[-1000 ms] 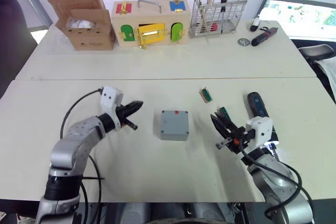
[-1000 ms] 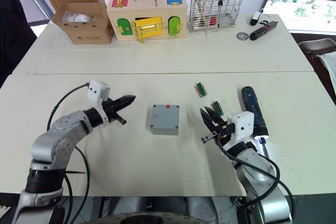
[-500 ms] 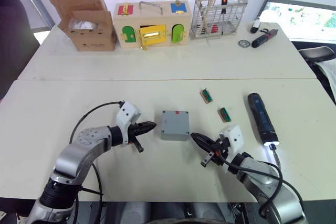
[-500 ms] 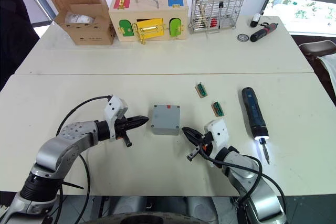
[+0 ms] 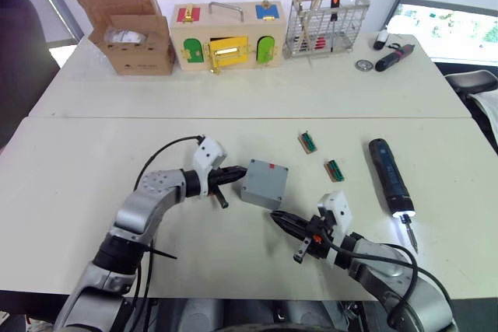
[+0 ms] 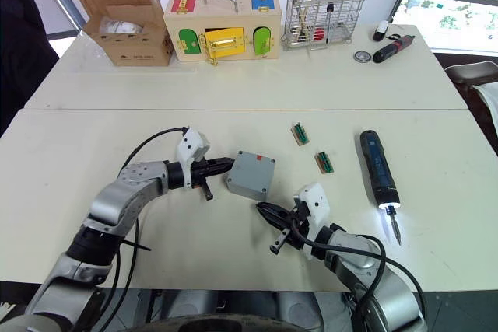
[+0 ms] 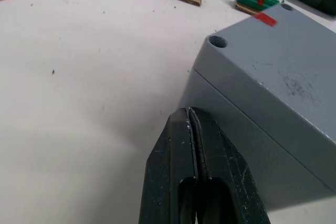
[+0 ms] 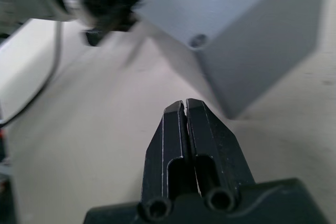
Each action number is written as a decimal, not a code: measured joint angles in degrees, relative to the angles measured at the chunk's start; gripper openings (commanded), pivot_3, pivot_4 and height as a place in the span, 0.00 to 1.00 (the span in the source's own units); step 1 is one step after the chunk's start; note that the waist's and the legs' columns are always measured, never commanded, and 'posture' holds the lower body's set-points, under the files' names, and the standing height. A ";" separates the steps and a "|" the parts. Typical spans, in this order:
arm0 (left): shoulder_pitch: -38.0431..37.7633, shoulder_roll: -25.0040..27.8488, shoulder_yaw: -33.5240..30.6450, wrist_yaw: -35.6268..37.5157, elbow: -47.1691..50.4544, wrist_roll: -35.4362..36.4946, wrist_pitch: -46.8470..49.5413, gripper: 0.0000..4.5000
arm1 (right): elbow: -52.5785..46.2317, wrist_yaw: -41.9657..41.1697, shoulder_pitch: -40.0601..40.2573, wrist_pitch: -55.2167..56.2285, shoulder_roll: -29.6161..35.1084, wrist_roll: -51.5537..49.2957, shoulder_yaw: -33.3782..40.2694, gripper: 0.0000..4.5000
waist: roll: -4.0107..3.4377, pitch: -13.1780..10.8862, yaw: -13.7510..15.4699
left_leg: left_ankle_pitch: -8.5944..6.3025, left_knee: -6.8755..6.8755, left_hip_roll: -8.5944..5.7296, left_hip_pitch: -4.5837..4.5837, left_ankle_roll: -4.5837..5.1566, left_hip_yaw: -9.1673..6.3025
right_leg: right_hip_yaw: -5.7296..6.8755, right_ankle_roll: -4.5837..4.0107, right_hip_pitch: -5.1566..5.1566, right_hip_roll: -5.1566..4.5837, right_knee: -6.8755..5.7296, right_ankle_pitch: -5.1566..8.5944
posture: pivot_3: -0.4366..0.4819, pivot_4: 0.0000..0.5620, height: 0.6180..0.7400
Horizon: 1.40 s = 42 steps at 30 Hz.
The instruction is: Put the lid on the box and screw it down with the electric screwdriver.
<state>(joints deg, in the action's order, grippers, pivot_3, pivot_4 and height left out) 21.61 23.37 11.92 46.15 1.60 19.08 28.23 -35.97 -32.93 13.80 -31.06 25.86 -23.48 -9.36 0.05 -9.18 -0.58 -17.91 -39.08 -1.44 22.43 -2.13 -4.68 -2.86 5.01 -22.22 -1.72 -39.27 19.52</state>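
Observation:
The grey box sits mid-table, turned at an angle, with a red mark near its far edge. The lid lies on top of it; a seam and a corner screw hole show in the left wrist view. My left gripper is shut, its tips against the box's left side. My right gripper is shut too, its tips just short of the box's near corner. The electric screwdriver lies on the table to the right, bit toward me, light on at its tip.
Two small green terminal blocks lie between the box and the screwdriver. Along the far edge stand a cardboard box, a wooden latch box and a wire basket. A dark tool lies far right.
My left gripper slid right until it met the box's side, and the box turned and shifted slightly right. My right gripper moved left, closer to the box's near corner.

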 measured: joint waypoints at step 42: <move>2.61 4.44 -1.74 5.96 -9.09 -6.99 -8.35 0.00 | 4.60 -2.34 -6.19 -3.97 7.24 -2.54 7.32 0.01 | 0.02 0.01 -0.25 | -0.01 -0.01 0.02 0.01 0.03 -0.01 | 0.00 0.00 -0.05 0.05 -0.05 0.00 | 0.48 0.27 1.00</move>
<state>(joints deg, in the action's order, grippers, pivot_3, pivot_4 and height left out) 24.21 27.81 10.18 52.11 -7.49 12.08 19.87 -31.37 -35.27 7.62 -35.03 33.10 -26.01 -2.04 0.07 -9.17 -0.83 -17.93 -39.09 -1.42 22.45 -2.10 -4.69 -2.86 5.01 -22.27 -1.67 -39.32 19.52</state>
